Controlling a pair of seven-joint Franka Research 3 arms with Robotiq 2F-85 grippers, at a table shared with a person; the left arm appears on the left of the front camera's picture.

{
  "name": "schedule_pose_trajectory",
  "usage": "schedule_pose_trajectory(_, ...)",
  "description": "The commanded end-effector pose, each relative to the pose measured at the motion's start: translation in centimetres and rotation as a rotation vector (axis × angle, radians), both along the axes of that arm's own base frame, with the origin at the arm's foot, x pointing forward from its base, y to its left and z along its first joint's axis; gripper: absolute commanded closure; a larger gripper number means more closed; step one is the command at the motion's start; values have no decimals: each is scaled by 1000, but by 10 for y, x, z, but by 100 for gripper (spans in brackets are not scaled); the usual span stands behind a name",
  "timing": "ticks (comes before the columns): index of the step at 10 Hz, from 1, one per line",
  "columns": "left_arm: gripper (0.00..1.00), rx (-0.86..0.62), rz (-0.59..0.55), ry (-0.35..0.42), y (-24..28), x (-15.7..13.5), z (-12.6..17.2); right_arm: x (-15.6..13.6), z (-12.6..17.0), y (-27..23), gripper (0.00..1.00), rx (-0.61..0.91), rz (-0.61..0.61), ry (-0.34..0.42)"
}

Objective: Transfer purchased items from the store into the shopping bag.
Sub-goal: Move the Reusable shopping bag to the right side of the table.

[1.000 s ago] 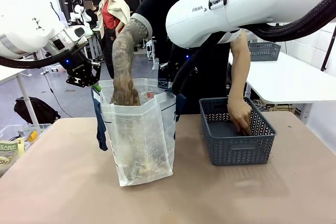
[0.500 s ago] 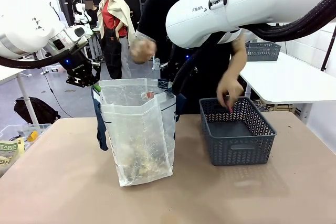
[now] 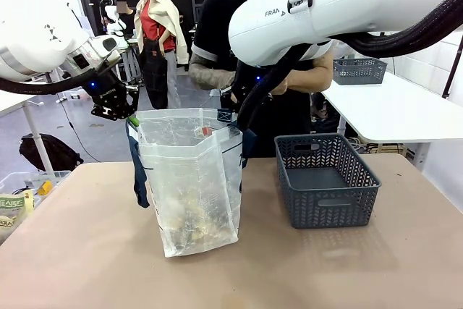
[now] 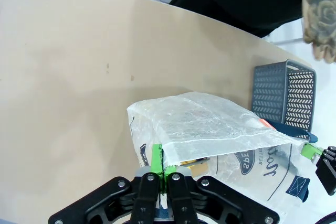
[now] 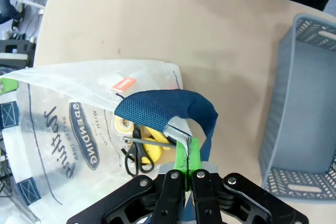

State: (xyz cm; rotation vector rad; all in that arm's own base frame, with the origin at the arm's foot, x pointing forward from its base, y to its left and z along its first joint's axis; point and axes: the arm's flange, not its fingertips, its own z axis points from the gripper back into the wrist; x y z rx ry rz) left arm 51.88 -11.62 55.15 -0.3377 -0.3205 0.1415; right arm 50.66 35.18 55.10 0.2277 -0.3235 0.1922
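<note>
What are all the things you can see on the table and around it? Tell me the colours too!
shopping bag: one, see-through white with navy handles and logo, standing on the table, held open by both pincers.
things inside the bag: several, among them black-handled scissors and a yellow piece.
basket: one, dark grey, on the table beside the bag, apart from it, looks empty.
table: one, tan.
second basket: one, grey, on a white table behind.
person's arms: two, drawn back at the chest, beyond the table.
left pincer: black, green pads, shut on the bag's rim.
right pincer: black, green pads, shut on the bag's rim by a navy handle.
</note>
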Motion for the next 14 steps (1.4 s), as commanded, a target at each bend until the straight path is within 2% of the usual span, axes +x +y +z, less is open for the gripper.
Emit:
schedule_pose_trajectory(1, 100, -5, 18, 0, 3, -2, 2, 0, 1, -4, 100, 7, -7, 7)
schedule_pose_trajectory(11, 100, 0, 0, 0, 0, 0, 0, 0, 0, 0, 100, 0, 0, 0)
schedule_pose_trajectory(14, 100, -63, -121, 29, 0, 4, 4, -4, -2, 25, 100, -163, 143, 14)
